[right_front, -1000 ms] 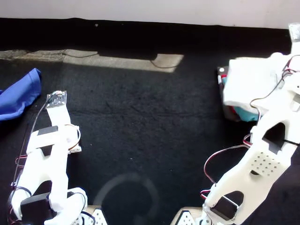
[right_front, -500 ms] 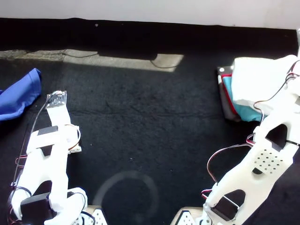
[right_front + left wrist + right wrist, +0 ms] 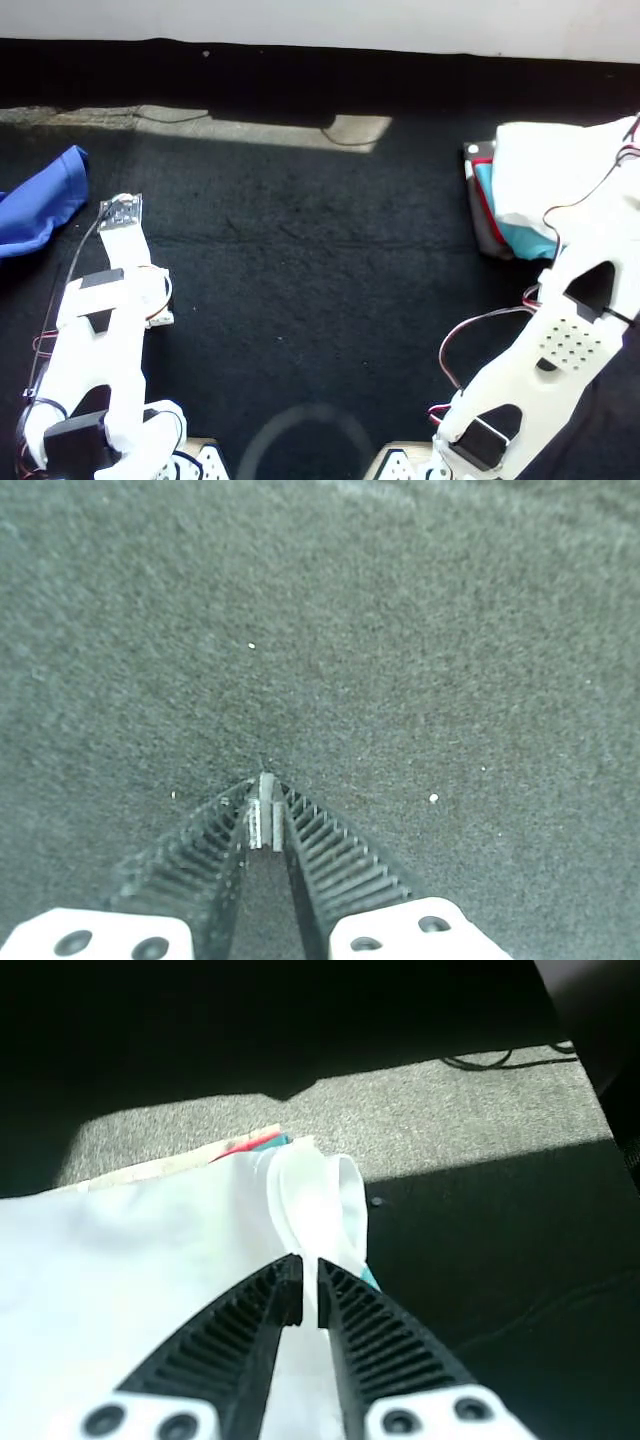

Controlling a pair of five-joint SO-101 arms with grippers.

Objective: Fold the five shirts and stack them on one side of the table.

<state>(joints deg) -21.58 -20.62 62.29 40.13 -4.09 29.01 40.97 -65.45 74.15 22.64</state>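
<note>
The left tool (image 3: 262, 815) is closed on nothing, low over the dark desk (image 3: 320, 280). The right tool (image 3: 308, 1290) grips a fold of the white shirt (image 3: 545, 170), which tops the stack (image 3: 512, 240) of folded shirts at the desk's right side; a blue shirt (image 3: 40, 200) lies crumpled at the left edge
</note>
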